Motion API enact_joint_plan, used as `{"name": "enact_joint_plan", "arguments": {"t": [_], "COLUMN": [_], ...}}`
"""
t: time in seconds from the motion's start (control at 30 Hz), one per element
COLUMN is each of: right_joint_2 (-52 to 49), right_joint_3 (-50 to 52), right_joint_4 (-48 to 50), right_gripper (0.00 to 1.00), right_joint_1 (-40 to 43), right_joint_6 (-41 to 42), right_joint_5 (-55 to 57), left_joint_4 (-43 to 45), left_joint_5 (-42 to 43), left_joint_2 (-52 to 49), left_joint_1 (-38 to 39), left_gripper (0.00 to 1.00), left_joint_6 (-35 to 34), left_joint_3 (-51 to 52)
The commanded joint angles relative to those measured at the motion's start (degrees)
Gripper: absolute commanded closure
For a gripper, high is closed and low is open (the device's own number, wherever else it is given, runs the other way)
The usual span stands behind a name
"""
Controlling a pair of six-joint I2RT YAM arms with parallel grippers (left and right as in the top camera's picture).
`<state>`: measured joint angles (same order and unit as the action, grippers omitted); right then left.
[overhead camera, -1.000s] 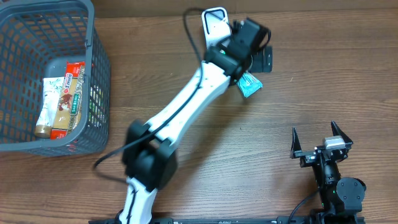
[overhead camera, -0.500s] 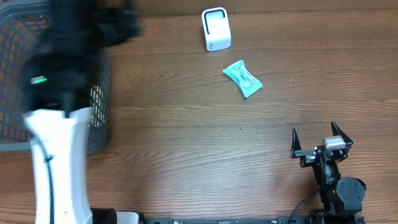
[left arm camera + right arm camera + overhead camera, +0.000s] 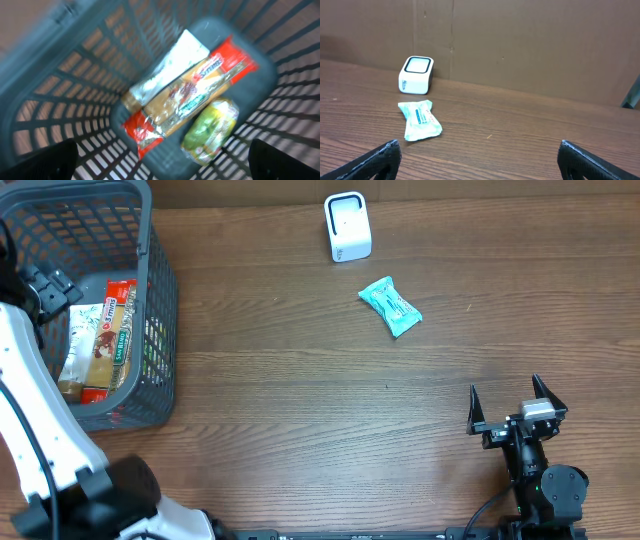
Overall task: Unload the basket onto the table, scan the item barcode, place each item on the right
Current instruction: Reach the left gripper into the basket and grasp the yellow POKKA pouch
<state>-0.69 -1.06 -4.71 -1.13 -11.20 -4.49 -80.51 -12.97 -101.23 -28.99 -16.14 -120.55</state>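
Your left gripper (image 3: 162,162) hangs over the basket (image 3: 152,300) with its two fingers wide apart and nothing between them. Right under it lies the red pasta pack (image 3: 200,95), on top of the pile in the basket at the far left of the bench (image 3: 300,410). A white pack (image 3: 165,70) lies touching one side of it and a green pack (image 3: 210,132) the other. The red one looks like the next thing to scan.

It should be light, with a thin, crinkly wrapper that can slip. The dry pasta inside may snap, so squeeze gently. Take it across the narrow middle, where it sits highest. You cannot see its barcode from here.

The scanner (image 3: 347,226) stands at the far middle. A teal packet (image 3: 390,307) lies near it, a bit nearer and to the right.

Your right gripper (image 3: 506,392) waits at the near right, fingers apart and empty.
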Motion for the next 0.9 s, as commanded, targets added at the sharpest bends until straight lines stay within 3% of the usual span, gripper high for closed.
{"name": "enact_joint_plan", "arguments": {"t": [0.0, 0.13, 0.33, 0.77, 0.83, 0.87], "right_joint_2": [0.5, 0.5, 0.5, 0.5, 0.5, 0.5], "right_joint_3": [0.6, 0.6, 0.6, 0.6, 0.6, 0.6], "right_joint_4": [0.3, 0.3, 0.3, 0.3, 0.3, 0.3], "right_gripper": [0.00, 0.00, 0.00, 0.00, 0.00, 0.00], "right_joint_1": [-0.1, -0.1, -0.1, -0.1, -0.1, -0.1], "right_joint_6": [-0.2, -0.2, -0.2, -0.2, -0.2, -0.2], "right_joint_5": [-0.1, -0.1, -0.1, -0.1, -0.1, -0.1], "left_joint_4": [-1.7, -2.7, -4.0, -3.8, -3.1, -2.8], "left_joint_5": [6.5, 18.3, 28.0, 27.6, 27.6, 27.6], "left_joint_2": [-5.4, -11.3, -19.7, -33.5, -34.1, -34.3], "left_joint_1": [-1.7, -1.8, -1.2, -0.5, -0.5, -0.5], "left_gripper": [0.00, 0.00, 0.00, 0.00, 0.08, 0.25], "left_joint_6": [3.8, 13.6, 19.9, 19.8, 19.8, 19.8], "left_joint_3": [0.0, 0.0, 0.0, 0.0, 0.0, 0.0]}}
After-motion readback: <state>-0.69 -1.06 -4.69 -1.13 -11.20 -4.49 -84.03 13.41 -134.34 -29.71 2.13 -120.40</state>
